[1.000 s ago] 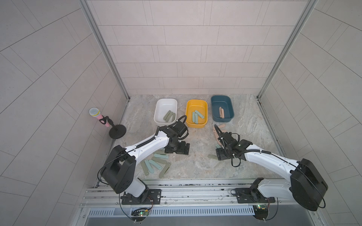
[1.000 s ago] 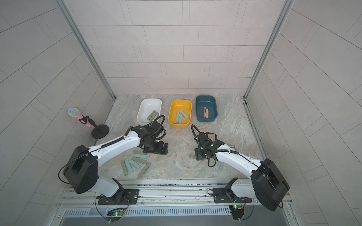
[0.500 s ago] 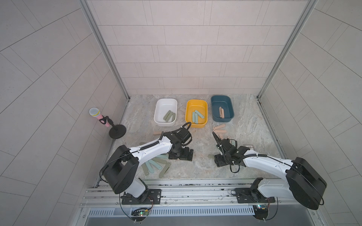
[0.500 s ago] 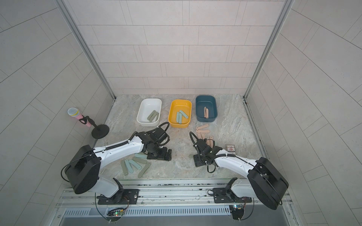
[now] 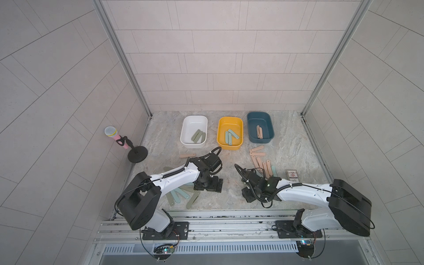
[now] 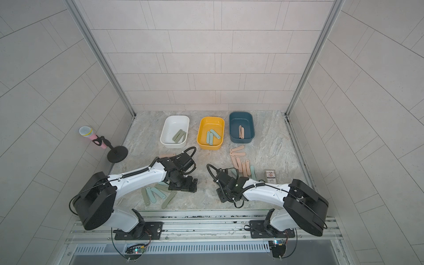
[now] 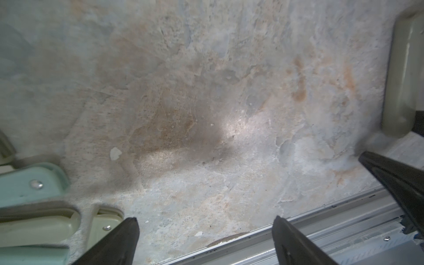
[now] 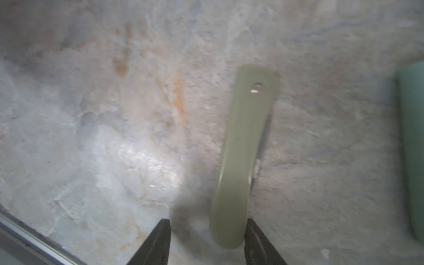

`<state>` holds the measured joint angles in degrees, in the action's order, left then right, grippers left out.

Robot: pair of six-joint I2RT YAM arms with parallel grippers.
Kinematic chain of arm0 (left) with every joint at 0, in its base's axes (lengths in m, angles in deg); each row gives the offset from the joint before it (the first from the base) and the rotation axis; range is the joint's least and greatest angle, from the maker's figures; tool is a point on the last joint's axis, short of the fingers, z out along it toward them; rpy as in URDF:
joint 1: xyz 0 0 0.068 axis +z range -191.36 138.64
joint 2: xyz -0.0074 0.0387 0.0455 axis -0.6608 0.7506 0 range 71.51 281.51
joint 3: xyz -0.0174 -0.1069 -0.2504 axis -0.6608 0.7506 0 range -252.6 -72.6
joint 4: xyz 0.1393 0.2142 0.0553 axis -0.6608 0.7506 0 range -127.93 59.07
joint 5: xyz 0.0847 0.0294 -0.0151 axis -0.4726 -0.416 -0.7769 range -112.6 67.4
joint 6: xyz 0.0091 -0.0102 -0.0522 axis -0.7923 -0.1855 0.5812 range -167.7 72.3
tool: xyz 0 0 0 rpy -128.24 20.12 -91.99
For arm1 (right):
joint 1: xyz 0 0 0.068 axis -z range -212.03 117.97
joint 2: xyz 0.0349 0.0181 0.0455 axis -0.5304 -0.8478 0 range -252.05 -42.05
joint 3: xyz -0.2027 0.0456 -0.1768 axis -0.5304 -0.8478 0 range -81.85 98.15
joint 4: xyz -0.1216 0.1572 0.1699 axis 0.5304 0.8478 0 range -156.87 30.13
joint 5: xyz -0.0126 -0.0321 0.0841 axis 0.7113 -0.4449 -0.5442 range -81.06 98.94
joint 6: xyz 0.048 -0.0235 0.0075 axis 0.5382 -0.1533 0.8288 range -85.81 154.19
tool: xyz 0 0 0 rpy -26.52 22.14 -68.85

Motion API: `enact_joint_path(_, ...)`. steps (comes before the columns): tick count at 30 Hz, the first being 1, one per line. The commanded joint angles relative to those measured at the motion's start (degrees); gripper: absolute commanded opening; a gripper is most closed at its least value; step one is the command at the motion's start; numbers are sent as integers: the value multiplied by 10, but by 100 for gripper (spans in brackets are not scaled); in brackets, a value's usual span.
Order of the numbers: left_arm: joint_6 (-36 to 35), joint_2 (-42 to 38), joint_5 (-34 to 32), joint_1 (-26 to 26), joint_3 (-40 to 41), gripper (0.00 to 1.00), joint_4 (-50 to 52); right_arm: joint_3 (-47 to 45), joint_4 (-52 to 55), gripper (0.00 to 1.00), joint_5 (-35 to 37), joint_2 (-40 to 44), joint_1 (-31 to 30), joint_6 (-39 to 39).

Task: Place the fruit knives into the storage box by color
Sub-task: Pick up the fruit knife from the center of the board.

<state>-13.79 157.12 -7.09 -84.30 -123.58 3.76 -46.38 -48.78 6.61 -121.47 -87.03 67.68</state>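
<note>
Top view: left pincer [image 5: 208, 186] sits low over the surface [image 5: 229, 198]. A fan of olive and teal fruit knives [image 5: 181, 195] lies just beside it, partly under its arm. One peach knife [image 5: 187, 155] lies beyond it, toward the white box [image 5: 192, 120]. Right pincer [image 5: 249, 196] is also low over the surface. A cluster of peach knives [image 5: 259, 161] lies beyond it toward the blue box [image 5: 259, 118], with a printed card [image 5: 291, 177] off to its outer side. Already boxed: olive knives [image 5: 197, 137] in the white box, teal knives [image 5: 230, 137] in the yellow box [image 5: 229, 121], peach ones in the blue box. From above I cannot tell how either pincer's jaws stand. Left wrist view: left pincer is released, fingers [image 7: 128, 238] wide apart with only bare surface between them. A teal knife [image 7: 29, 183] lies flat outside one finger. An olive bar [image 7: 401, 75] lies well beyond the other finger. Right wrist view, blurred: right pincer is not clenched. An olive knife [image 8: 245, 142] lies flat on the surface with its near end between the fingers. One finger [image 8: 254, 241] is at its edge and the other stands apart from it. Its hole end points away from the pincer.
</note>
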Motion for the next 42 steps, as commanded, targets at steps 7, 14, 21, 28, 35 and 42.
enact_joint_path(7, 10, 42, -59, -43, -73, 92, 27, -1, 104, 61, 71, 105, 13, 37)
enact_joint_path(14, -22, 160, -133, -144, -199, 92, 52, -86, 174, 74, 71, 372, 174, 69)
enact_joint_path(21, -98, 293, -159, -181, -317, 96, 110, -94, 167, 76, 26, 391, 222, 59)
enact_joint_path(28, -103, 347, -156, -183, -310, 72, 108, -78, 164, 77, 21, 376, 236, 38)
enact_joint_path(35, -108, 361, -157, -181, -309, 43, 105, -78, 164, 77, 14, 376, 247, 37)
enact_joint_path(42, -128, 358, -167, -176, -322, 70, 100, -78, 165, 77, 15, 376, 253, 38)
